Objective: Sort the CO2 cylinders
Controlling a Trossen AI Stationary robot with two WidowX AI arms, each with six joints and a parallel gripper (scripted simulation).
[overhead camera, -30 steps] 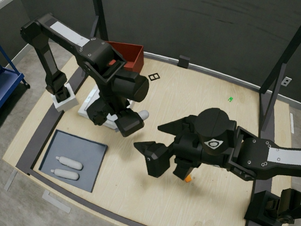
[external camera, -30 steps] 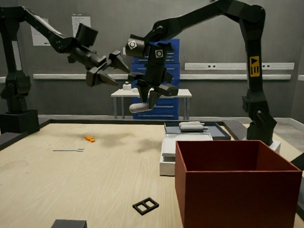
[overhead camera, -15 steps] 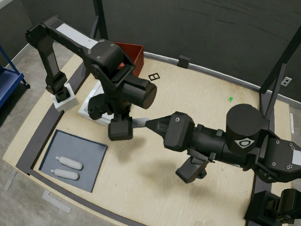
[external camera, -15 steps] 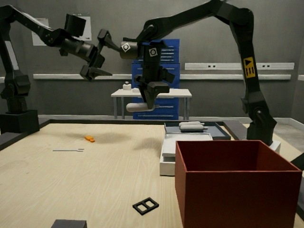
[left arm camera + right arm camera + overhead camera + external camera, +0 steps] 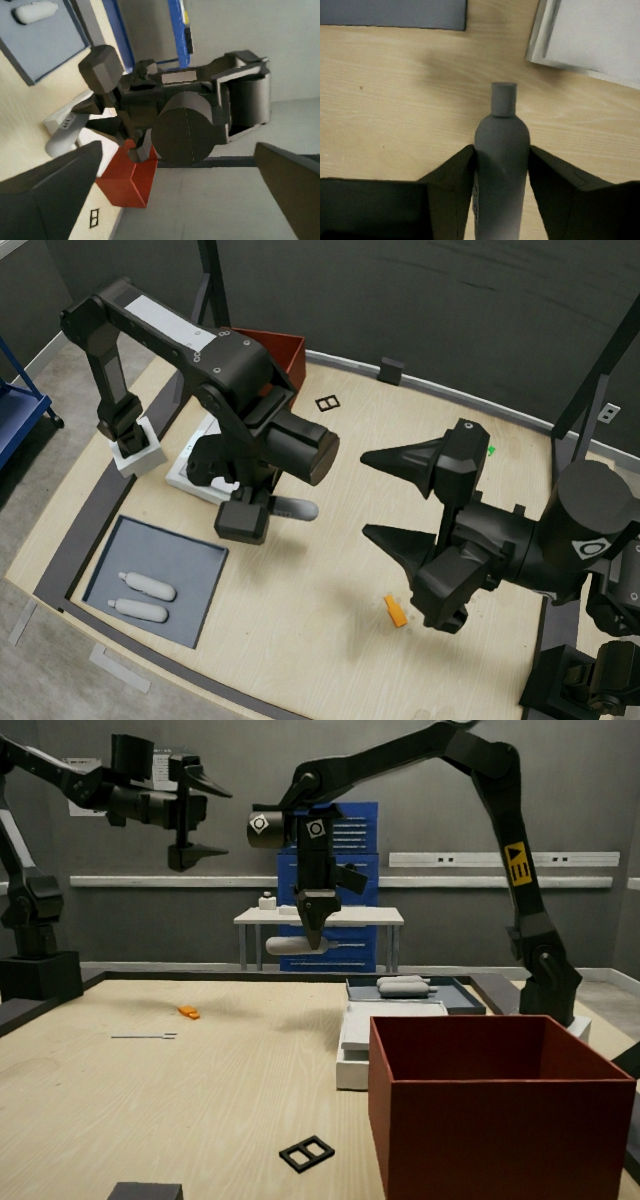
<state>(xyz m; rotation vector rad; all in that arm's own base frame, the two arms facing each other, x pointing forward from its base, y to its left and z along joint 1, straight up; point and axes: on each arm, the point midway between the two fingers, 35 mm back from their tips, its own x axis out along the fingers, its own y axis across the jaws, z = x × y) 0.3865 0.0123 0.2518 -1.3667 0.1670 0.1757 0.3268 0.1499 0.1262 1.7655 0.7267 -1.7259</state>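
My right gripper [image 5: 315,942] [image 5: 500,152] is shut on a grey cylinder [image 5: 302,510] [image 5: 284,945] [image 5: 62,137] [image 5: 503,132], held level in the air. Its print is too small to read. My left gripper [image 5: 363,493] [image 5: 227,824] is wide open and empty. Two more cylinders [image 5: 149,586] [image 5: 138,610] lie flat, side by side, on the blue-grey tray [image 5: 193,570] [image 5: 395,12]. The white scale [image 5: 178,476] [image 5: 353,1073] [image 5: 600,40] bears no visible cylinder; the right arm partly hides it in the top view. The red scrap bin [image 5: 297,364] [image 5: 491,1133] [image 5: 120,185] stands beside it.
An orange piece [image 5: 395,612] [image 5: 188,1012] and a thin forked tool [image 5: 139,1036] lie on the table. A black frame [image 5: 327,403] [image 5: 307,1152] lies near the bin. A small green piece [image 5: 491,450] lies behind the left arm in the top view.
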